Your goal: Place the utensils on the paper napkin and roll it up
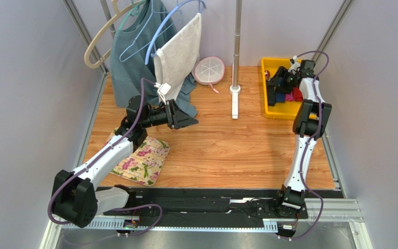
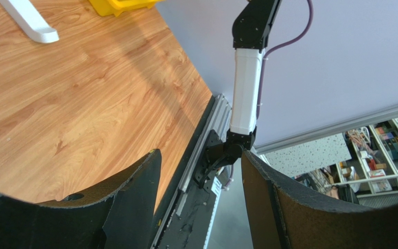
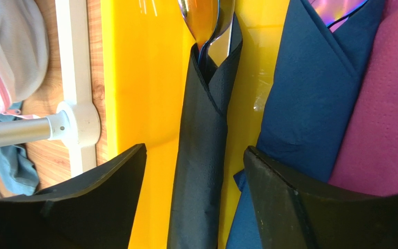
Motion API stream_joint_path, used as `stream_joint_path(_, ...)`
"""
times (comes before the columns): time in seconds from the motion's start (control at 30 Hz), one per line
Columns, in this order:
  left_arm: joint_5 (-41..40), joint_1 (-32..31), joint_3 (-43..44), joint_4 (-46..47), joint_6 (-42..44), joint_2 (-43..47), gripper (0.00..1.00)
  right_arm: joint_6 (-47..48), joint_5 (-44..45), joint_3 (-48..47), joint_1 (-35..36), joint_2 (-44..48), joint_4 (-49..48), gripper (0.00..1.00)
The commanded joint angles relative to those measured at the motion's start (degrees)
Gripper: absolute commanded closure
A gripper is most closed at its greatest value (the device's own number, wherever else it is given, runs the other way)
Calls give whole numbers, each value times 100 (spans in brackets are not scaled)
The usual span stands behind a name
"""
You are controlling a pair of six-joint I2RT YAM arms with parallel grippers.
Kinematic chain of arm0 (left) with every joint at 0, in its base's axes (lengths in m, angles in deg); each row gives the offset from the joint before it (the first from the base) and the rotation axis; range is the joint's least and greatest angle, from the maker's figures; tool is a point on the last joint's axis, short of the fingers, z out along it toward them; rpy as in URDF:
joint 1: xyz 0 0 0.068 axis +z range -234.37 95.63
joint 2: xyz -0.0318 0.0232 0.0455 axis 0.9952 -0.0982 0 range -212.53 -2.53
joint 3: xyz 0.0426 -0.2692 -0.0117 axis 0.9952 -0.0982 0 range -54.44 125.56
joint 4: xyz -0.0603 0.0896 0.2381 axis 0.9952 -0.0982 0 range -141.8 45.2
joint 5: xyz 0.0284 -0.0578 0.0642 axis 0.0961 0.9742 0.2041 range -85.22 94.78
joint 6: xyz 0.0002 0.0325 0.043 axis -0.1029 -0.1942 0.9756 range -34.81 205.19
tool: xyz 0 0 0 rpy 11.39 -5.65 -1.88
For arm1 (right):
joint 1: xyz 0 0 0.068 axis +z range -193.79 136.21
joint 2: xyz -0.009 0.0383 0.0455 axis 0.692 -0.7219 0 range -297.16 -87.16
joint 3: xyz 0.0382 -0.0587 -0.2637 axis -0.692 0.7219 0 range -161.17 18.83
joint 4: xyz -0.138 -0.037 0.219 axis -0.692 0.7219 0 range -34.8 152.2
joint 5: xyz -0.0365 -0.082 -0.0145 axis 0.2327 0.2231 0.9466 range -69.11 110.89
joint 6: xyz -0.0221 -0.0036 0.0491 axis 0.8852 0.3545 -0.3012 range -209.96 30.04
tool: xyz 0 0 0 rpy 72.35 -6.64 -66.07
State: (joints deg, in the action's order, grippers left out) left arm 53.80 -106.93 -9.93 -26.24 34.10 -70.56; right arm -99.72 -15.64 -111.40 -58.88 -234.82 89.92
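The right gripper (image 3: 195,150) stands wide open with nothing in its grip, its fingers either side of a rolled black paper napkin (image 3: 201,114) that lies in the yellow plastic tray (image 3: 144,78). Shiny utensil heads (image 3: 206,21), perhaps a spoon, poke from the roll's top. A blue napkin roll (image 3: 310,104) and a pink napkin roll (image 3: 388,114) lie just beside it. The left gripper (image 2: 201,155), likewise open and empty, hangs over the wooden table (image 2: 56,104).

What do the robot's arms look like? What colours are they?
Both arms have white tube-like links and chunky black joints. The left arm and right arm each carry a purple cable running along the outside. Their jaws are flat black plates with rough, grainy edges.
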Motion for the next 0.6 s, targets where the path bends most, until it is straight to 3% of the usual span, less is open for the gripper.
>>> stream_joint_path(0.0,3,165,14,-423,310,228,32,369,384,-72,94,483,246,18)
stream_joint_path(0.33,-50,288,136,-1609,1425,633,19,545,306,-213,147,1045,351,6)
stream_joint_path(0.47,-94,288,382,-2697,1962,773,3,651,138,-178,191,1467,597,5)
stream_joint_path(0.57,-234,279,795,-3776,2497,791,1,712,15,41,208,1958,773,5)
